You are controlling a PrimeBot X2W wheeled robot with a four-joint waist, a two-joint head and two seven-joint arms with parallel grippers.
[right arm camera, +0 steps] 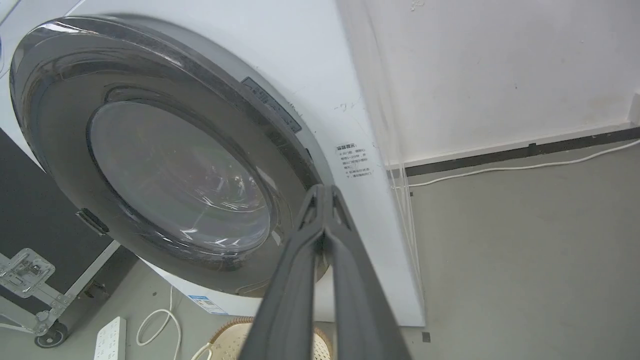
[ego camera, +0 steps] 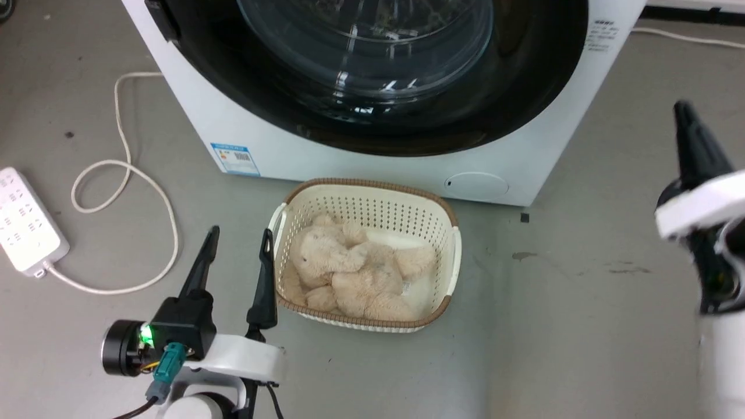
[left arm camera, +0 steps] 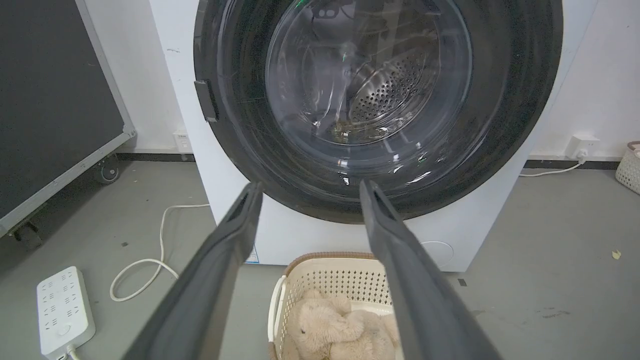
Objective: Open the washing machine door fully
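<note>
Washing machine door (ego camera: 524,99): a big glossy black round with a clear glass bowl in the middle. It sits on the front of the white washer (ego camera: 262,134), at the top of the head view. It looks slightly ajar, though the seam is hard to read from these angles. A small dark handle tab (left arm camera: 206,100) is on its rim, at the left in the left wrist view. A steel drum (left arm camera: 385,90) is visible through the glass.

Left gripper (ego camera: 241,233): low, at the lower left of the head view. Its fingers are spread wide with nothing between them, pointing toward the washer and well short of the door. Just beside its inner finger is a cream basket (ego camera: 455,244) on the grey floor (ego camera: 582,326), in front of the washer. A beige plush toy (ego camera: 349,267) lies in it.

Right gripper (right arm camera: 324,192): fingers pressed together, holding nothing. In the right wrist view the tips lie over the door's right-hand rim; I cannot tell whether they touch it. In the head view it is blurred, off the washer's right side.

White power strip (ego camera: 26,224) and looped cord (ego camera: 125,174) are on the floor left of the washer.
</note>
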